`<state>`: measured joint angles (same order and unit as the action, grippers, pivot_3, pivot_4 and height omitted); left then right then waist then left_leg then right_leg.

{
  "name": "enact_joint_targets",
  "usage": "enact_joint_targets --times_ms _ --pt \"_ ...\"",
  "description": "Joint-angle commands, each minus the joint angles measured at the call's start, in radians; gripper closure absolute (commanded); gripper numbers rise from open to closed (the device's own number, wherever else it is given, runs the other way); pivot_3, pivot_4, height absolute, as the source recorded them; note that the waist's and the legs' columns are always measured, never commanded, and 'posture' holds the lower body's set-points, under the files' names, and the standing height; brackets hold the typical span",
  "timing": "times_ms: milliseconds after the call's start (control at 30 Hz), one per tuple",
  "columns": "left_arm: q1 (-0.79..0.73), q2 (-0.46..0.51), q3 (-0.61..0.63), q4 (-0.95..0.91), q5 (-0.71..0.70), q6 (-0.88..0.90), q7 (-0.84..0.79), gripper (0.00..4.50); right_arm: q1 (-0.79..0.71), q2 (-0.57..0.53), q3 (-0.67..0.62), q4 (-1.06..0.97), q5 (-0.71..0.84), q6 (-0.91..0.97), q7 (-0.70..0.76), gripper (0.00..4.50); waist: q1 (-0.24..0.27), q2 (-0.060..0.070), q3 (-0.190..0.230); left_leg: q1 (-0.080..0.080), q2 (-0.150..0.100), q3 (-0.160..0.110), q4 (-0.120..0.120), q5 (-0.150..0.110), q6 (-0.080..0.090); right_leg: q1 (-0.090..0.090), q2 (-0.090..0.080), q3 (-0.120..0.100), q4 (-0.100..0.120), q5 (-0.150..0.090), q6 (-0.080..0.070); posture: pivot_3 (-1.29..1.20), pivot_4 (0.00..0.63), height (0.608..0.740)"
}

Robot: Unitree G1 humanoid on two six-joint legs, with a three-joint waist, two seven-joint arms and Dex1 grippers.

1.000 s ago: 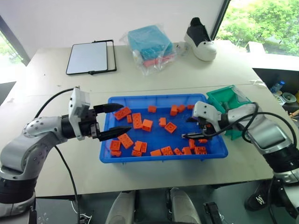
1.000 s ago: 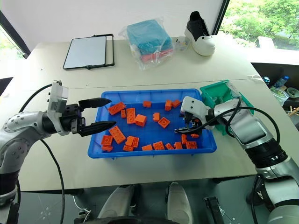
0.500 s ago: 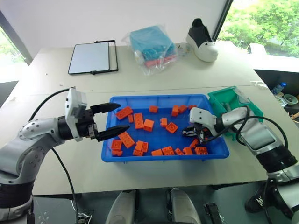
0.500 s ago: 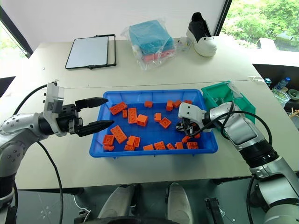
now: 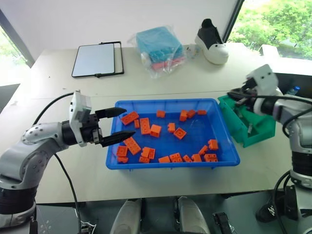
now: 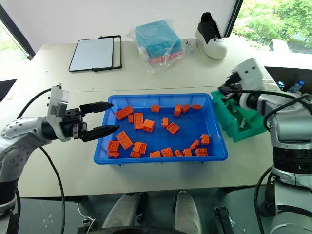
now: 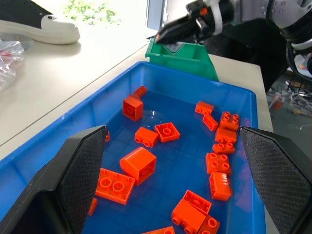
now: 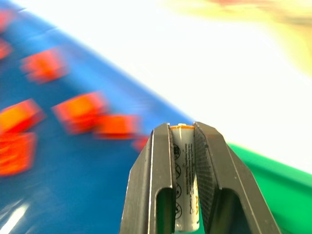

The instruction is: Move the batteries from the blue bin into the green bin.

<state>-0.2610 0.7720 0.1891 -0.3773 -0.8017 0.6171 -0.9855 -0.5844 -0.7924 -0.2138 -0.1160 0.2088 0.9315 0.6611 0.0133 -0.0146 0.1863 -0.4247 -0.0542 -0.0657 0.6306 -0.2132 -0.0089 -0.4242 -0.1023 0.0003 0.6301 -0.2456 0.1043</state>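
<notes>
table (image 5: 195, 78) edge — right gripper (image 8: 183, 127) pinching battery (image 8: 184, 180), seemingly over green bin (image 6: 243, 127) rim; left gripper (image 5: 119, 125) wide.

Pale table (image 5: 195, 80). Blue bin (image 5: 225, 134) sits just ahead of the left pincer (image 5: 121, 124), whose tips overhang its near rim. Green bin (image 5: 253, 134) stands beside the blue one, directly under the right pincer (image 6: 225, 90). Well beyond both pincers: a tablet (image 5: 96, 59), a clear bag (image 5: 157, 46), a shoe (image 5: 210, 43).
</notes>
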Motion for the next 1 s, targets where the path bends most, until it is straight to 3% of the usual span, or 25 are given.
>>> enact_joint_targets --times_ms 33,233,367,467,700,833,1000 --pt "-0.037 -0.005 -0.008 0.012 0.008 -0.024 -0.021 0.0 0.031 -0.03 -0.05 -0.046 -0.001 0.049 -0.049 3.96 -0.001 0.0 0.0 0.0 0.0 0.0 0.0 0.0 0.0 0.0 0.0 0.0 0.0 0.0 0.0 0.0 0.15 0.731" --pt "-0.077 -0.009 -0.032 0.051 0.027 -0.037 -0.05 0.0 0.086 -0.052 -0.019 -0.121 -0.011 0.02 -0.067 1.04 -0.01 0.001 0.0 0.0 0.0 0.001 0.0 0.0 0.0 0.0 0.0 0.0 0.001 0.001 0.002 0.0 0.15 0.731" --pt "-0.074 0.007 -0.013 0.06 0.024 -0.03 -0.069 0.0 0.201 -0.063 -0.162 -0.255 0.137 -0.014 0.076 1.04 -0.006 0.001 0.0 0.0 0.0 0.001 0.0 0.0 0.001 0.0 0.001 0.0 0.001 0.002 0.003 0.0 0.15 0.731" --pt "-0.056 0.036 0.031 0.066 0.0 -0.006 -0.078 0.0 0.379 -0.094 -0.323 -0.351 0.265 -0.043 0.259 1.04 0.002 0.001 0.0 0.0 0.0 -0.001 0.0 -0.001 0.001 0.001 0.001 -0.001 0.0 0.002 0.004 0.0 0.15 0.731" --pt "0.011 0.125 0.109 0.103 -0.01 0.006 -0.152 0.0 0.698 -0.137 -0.578 -0.357 0.406 -0.067 0.49 1.04 -0.007 0.001 0.0 0.004 0.001 0.002 0.001 -0.001 0.003 0.005 0.0 0.001 0.0 0.0 0.001 0.0 0.15 0.731" --pt "0.012 0.157 0.131 0.136 -0.001 0.001 -0.166 0.0 0.772 -0.127 -0.622 -0.363 0.43 -0.085 0.501 1.04 -0.005 0.001 0.0 0.016 0.003 0.002 -0.001 -0.002 0.002 0.016 0.0 0.0 -0.002 -0.001 0.001 0.0 0.15 0.731" --pt "0.002 0.159 0.132 0.128 0.002 0.002 -0.16 0.0 0.751 -0.111 -0.588 -0.359 0.452 -0.085 0.42 1.04 -0.002 0.001 0.0 0.015 0.005 0.002 -0.001 -0.002 0.002 0.016 -0.001 0.0 -0.005 0.0 0.0 0.0 0.15 0.731"
